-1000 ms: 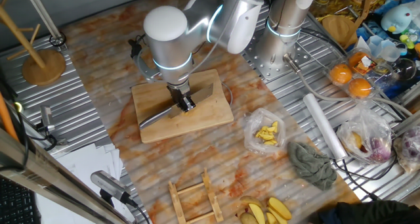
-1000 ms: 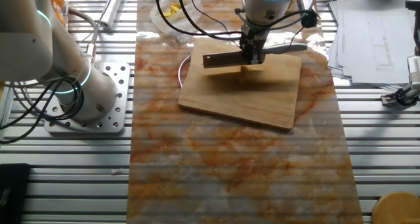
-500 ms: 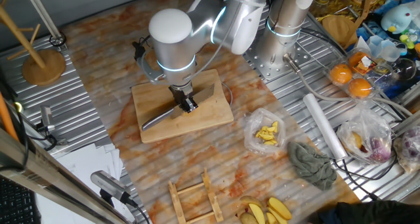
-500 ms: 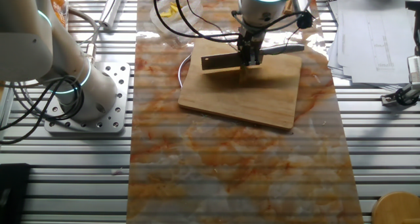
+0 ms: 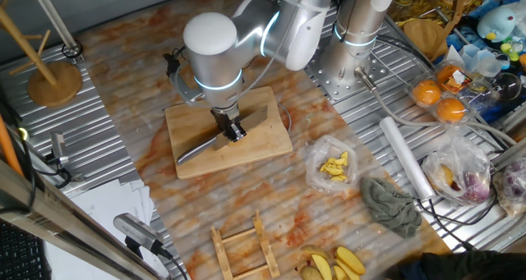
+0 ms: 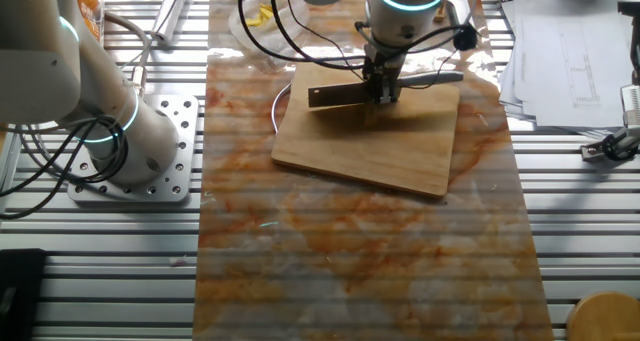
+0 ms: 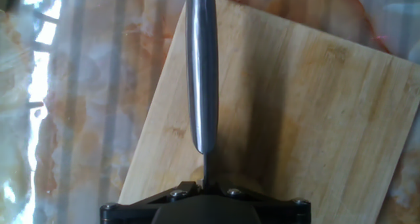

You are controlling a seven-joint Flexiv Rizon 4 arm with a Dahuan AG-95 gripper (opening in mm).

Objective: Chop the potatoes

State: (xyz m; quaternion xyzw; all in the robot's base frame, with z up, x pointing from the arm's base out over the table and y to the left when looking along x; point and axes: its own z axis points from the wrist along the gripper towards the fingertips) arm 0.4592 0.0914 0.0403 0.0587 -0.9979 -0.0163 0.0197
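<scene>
My gripper [image 5: 234, 132] [image 6: 383, 93] is shut on a steel knife [image 5: 197, 150] [image 6: 335, 94] over the wooden cutting board [image 5: 263, 144] [image 6: 400, 151]. The blade stands edge-down just above or on the board. In the hand view the knife's round metal handle [image 7: 201, 66] runs straight away from the gripper [image 7: 207, 184], with bare board [image 7: 315, 119] on both sides. A bit of potato shows on the board under the blade; any others under the blade or hand are hidden.
A clear bag of bright yellow pieces [image 5: 334, 166] lies right of the board, with a grey cloth [image 5: 393, 204] and a white roll [image 5: 404, 155] beyond. Yellow wedges [image 5: 339, 263] and a wooden rack [image 5: 244, 249] sit near the front. A second arm's base [image 6: 140, 146] stands beside the mat.
The arm's wrist has swayed a little and the knife has settled very slightly lower over the same spot on the board. The grip is unchanged.
</scene>
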